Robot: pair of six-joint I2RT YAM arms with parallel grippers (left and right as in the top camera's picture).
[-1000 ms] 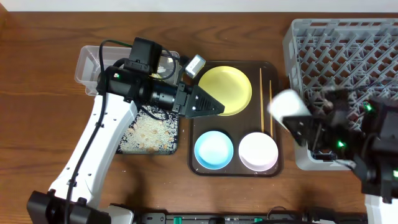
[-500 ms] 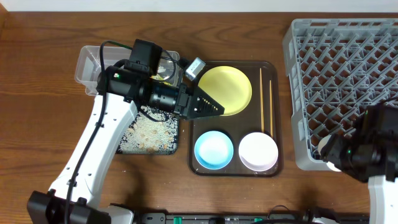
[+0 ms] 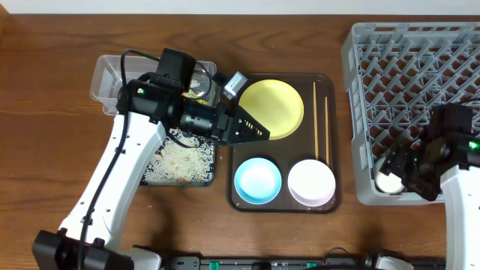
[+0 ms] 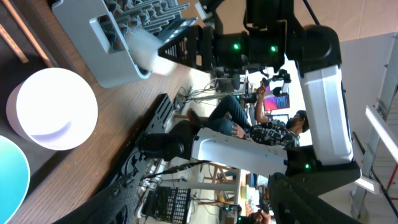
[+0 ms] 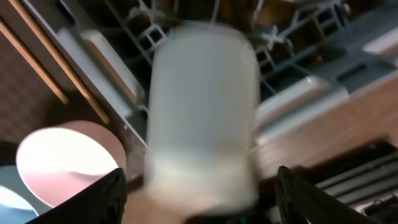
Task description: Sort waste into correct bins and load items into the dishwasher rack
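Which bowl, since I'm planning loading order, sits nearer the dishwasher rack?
The pinkish-white bowl; the light blue bowl sits farther left on the brown tray.

A brown wooden desk (image 3: pixel 45 112) is seen. Directly on it, a dark brown serving tray (image 3: pixel 321 90) is set beneath the left end effector (image 3: pixel 259 129). A black tray (image 3: pixel 184 161) is placed just left of that end effector, and a clear tub (image 3: pixel 105 79) just behind the black tray. A grey rack (image 3: pixel 405 52) is set under the right end effector (image 3: pixel 400 169).
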